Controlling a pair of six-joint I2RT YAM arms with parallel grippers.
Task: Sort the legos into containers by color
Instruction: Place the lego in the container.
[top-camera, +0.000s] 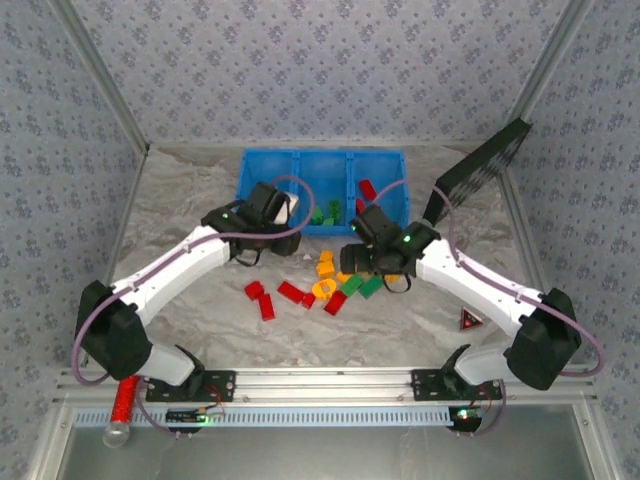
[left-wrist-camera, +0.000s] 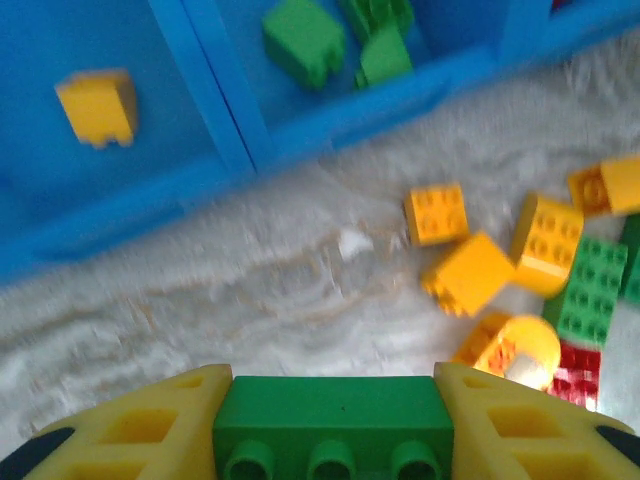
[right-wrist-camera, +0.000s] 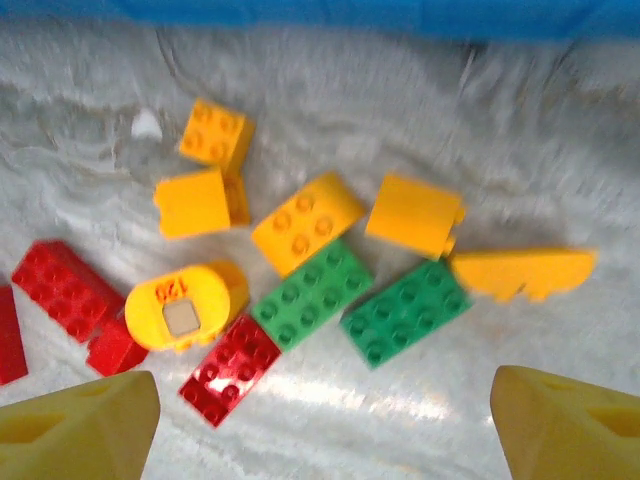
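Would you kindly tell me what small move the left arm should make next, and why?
Probably ease the left gripper forward over the compartment holding the green bricks, then open. It is shut on a green brick above the table, short of the blue tray; the compartment to the left holds a yellow brick, so that one looks wrong.

A three-compartment tray (top-camera: 262, 165) sits at the far middle of the surface (top-camera: 200, 320), with a few bricks (top-camera: 322, 212) inside it. Loose bricks (top-camera: 330, 288) lie scattered just in front of the tray, under the right tool (right-wrist-camera: 320, 410). A panel (top-camera: 480, 170) leans to the tray's right, and a tube (top-camera: 122, 400) lies at the near-left corner.
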